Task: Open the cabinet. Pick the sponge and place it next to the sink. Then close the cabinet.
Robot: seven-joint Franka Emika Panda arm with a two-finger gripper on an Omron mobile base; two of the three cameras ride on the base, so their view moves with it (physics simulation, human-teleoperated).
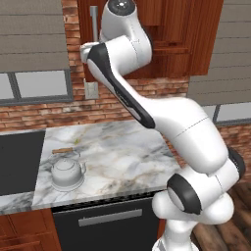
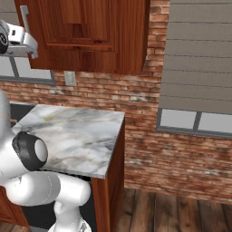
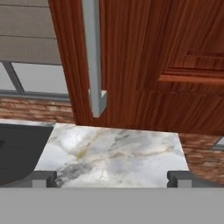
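The reddish-brown cabinet (image 1: 169, 44) (image 2: 86, 31) (image 3: 153, 65) hangs on the brick wall above the counter, and its panelled door looks shut. Its long silver bar handle (image 1: 94, 22) (image 2: 25, 20) (image 3: 92, 57) runs down the door's left side. My gripper (image 3: 111, 177) (image 2: 31, 50) is raised close to the door, open, with nothing between the fingers. In the hand view the handle stands ahead of the jaws and a little left of their middle. The dark sink (image 1: 19, 162) (image 3: 17, 148) lies at the counter's left end. The sponge is out of view.
A silver kettle (image 1: 66, 171) stands on the marble counter (image 1: 122, 157) (image 2: 77, 136) near its front left. A black appliance front with a grey handle (image 1: 110, 218) sits under the counter. Windows with grey blinds flank the cabinet.
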